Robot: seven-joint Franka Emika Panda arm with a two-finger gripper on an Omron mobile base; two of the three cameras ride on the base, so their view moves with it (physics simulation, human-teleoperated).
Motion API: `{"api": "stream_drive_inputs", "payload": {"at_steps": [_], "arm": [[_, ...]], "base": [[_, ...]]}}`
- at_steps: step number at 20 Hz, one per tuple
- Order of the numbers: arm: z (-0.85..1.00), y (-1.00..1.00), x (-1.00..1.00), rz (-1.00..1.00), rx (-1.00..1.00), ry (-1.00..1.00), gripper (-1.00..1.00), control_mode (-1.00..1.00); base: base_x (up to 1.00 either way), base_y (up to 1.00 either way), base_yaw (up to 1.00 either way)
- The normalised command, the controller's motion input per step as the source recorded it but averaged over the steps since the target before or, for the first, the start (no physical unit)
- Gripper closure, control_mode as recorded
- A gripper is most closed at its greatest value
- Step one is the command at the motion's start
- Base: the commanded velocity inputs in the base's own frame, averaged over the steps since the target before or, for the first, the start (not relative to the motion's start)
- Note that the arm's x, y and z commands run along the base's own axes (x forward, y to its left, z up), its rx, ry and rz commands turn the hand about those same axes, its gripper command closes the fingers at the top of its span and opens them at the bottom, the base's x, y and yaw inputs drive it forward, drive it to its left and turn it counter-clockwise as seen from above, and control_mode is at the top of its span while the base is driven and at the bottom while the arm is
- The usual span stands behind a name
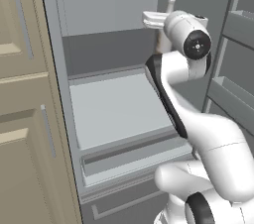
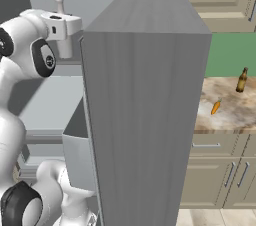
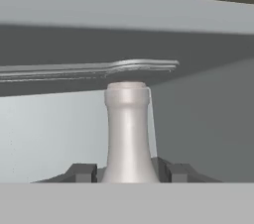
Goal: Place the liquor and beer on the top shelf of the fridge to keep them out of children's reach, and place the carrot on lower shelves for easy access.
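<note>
My gripper (image 3: 129, 173) is shut on the liquor (image 3: 128, 134), a pale grey-white bottle whose neck rises upright between the dark fingertips (image 3: 82, 172). It is held inside the open fridge (image 1: 59, 69), at the right end of the dark top shelf (image 1: 106, 54). The liquor's neck (image 1: 170, 5) pokes up above my gripper (image 1: 154, 20); my arm hides its base. From the right, the liquor (image 2: 60, 6) stands behind my gripper (image 2: 62, 25). The beer (image 2: 242, 80) stands and the carrot (image 2: 216, 106) lies on the marble counter. A pale lower shelf (image 1: 119, 109) lies below.
The open fridge door (image 2: 150, 120) stands between the fridge interior and the counter (image 2: 230, 115), with its door bins (image 1: 233, 94) close to my arm's right. Beige cabinets (image 1: 22, 119) flank the fridge on the left. A drawer front (image 1: 124, 161) sits under the lower shelf.
</note>
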Motion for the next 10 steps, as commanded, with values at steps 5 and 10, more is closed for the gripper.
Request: {"api": "stream_drive_inputs", "payload": {"at_steps": [5, 10], "arm": [[-0.08, 0.03, 0.39, 0.0, 0.0, -0.07, 1.0, -1.0], [-0.28, 0.04, 0.34, 0.0, 0.0, -0.03, 1.0, -1.0]], "base": [[0.0, 0.0, 0.0], [0.0, 0.0, 0.0]]}}
